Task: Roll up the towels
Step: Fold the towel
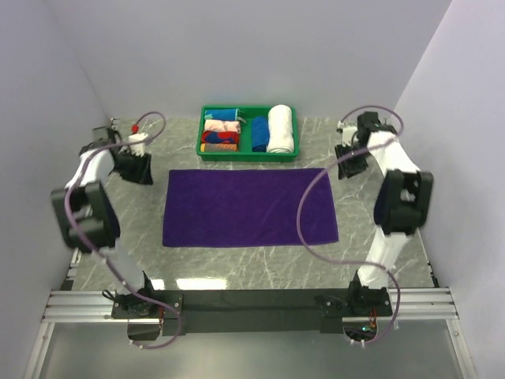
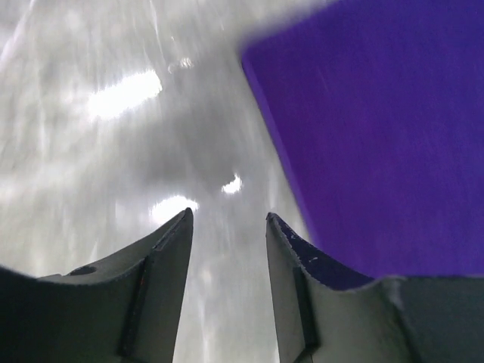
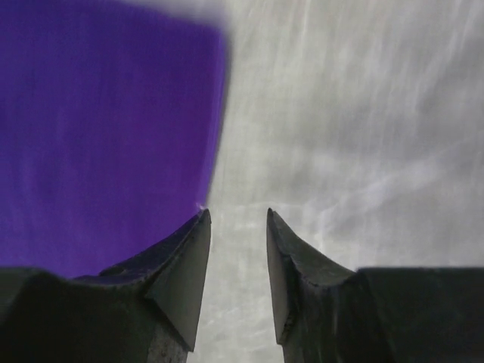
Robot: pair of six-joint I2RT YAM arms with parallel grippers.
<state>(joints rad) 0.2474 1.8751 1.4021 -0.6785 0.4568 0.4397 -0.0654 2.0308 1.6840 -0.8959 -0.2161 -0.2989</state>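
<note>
The deep-purple towel [image 1: 249, 207] lies flat and fully spread in the middle of the grey marble table. My left gripper [image 1: 136, 168] hovers open and empty just beyond the towel's far left corner; its wrist view shows the towel [image 2: 378, 136] to the right of the gripper [image 2: 228, 215]. My right gripper [image 1: 346, 164] hovers open and empty just beyond the far right corner; its wrist view shows the towel [image 3: 98, 128] to the left of the gripper [image 3: 237, 213]. Neither gripper touches the cloth.
A green tray [image 1: 293, 134] stands at the back centre, just behind the towel. It holds a rolled white towel [image 1: 279, 128], a blue towel [image 1: 259, 133] and several coloured cloths [image 1: 221, 131]. White walls close in both sides. Purple cables loop from both arms.
</note>
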